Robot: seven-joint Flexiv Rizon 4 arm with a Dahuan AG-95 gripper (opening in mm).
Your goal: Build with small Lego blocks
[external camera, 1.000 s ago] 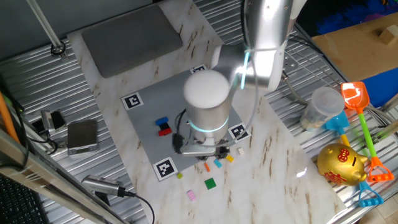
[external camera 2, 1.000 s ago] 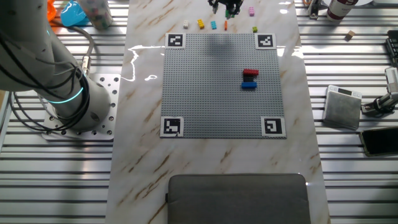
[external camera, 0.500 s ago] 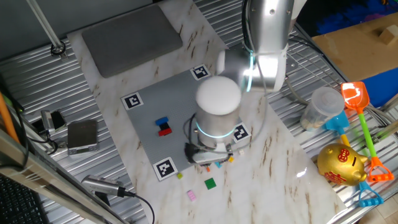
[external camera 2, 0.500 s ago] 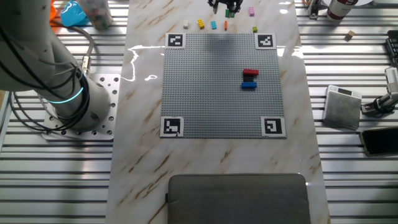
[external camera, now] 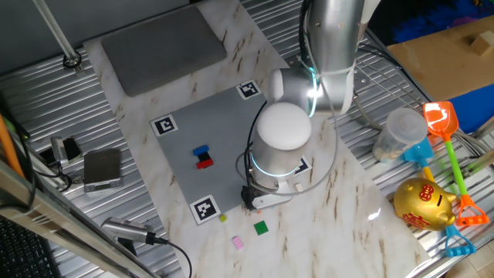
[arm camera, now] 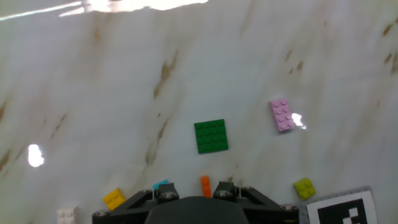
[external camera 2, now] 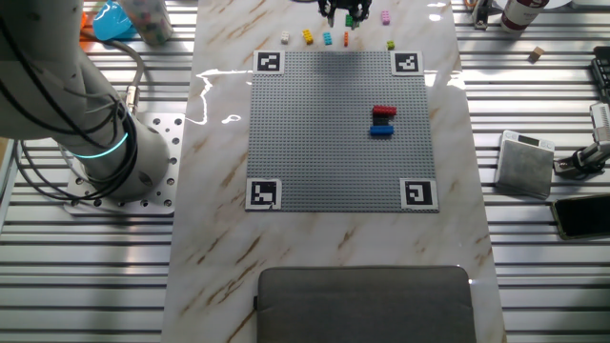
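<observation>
My gripper (arm camera: 198,194) hangs low over the marble table, past the baseplate's edge, among the loose small Lego blocks. Only its black base shows in the hand view; the jaws look spread and empty. Ahead of it lie a green block (arm camera: 211,135), a pink one (arm camera: 283,115) and a yellow-green one (arm camera: 304,187). An orange block (arm camera: 206,183) and a light blue one (arm camera: 163,185) lie right at the base, with yellow (arm camera: 114,198) and white (arm camera: 66,215) to the left. A red block (external camera 2: 383,112) and a blue block (external camera 2: 381,131) sit on the grey baseplate (external camera 2: 324,162).
The arm's white wrist partly covers the baseplate's right-hand corner. A grey pad (external camera: 162,46) lies beyond the plate. Toys, a golden piggy bank (external camera: 423,202) and a plastic jar (external camera: 400,133) stand on the right; a small box (external camera: 102,168) lies on the left.
The arm has swung further out over the baseplate's edge toward the loose blocks and now hides the orange, light blue and yellow ones in one fixed view. No block has moved.
</observation>
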